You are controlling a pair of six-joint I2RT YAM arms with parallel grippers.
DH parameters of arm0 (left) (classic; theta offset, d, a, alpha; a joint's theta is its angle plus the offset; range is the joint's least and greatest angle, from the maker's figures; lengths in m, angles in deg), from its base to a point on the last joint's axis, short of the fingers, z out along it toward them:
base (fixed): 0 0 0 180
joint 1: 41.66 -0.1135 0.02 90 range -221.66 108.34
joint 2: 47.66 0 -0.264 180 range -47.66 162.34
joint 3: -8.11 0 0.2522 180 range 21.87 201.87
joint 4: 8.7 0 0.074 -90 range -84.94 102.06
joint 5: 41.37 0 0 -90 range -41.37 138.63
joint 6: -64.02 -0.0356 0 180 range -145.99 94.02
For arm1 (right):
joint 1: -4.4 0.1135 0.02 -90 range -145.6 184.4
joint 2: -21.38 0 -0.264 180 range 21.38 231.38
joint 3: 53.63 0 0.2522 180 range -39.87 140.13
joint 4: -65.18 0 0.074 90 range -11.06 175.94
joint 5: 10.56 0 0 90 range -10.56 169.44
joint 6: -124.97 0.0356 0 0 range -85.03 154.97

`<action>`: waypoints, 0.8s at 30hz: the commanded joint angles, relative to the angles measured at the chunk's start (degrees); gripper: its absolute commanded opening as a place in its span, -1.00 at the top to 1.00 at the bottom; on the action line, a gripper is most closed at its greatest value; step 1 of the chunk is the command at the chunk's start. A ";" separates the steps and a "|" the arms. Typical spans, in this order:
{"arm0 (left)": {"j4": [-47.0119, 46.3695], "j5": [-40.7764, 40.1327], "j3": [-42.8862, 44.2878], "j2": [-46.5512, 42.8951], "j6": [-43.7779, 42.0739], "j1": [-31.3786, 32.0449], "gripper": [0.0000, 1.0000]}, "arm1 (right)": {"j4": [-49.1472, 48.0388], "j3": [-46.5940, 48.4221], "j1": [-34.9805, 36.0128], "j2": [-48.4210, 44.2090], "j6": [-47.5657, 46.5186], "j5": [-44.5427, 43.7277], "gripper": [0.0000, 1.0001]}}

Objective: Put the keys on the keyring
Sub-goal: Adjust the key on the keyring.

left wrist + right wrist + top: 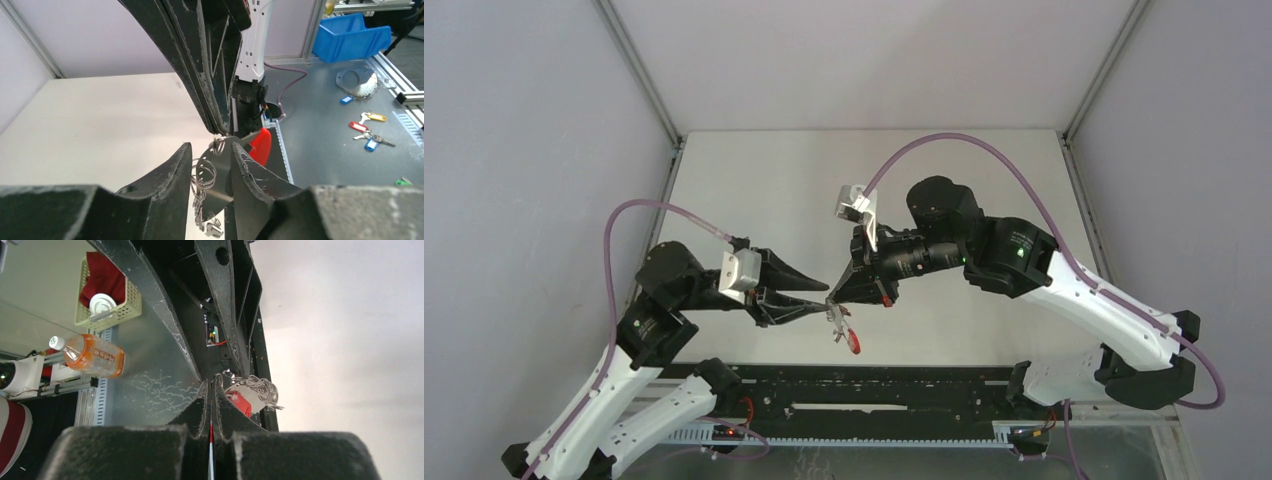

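Above the middle of the bench's near edge, left pincer is opening around the keys, right pincer is pressed together on the keyring, and the red strap dangles below.

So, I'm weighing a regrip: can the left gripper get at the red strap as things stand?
Probably not yet. The left gripper has the keys between its fingers; the red strap hangs just past its tips, by the closed right gripper. Nothing blocks the way, but it would likely drop the keys.
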 commanded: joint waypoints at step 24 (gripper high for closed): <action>15.33 6.00 6.42 1.63 -12.61 -0.19 0.34 | 10.73 11.79 2.06 6.07 -4.10 -4.72 1.00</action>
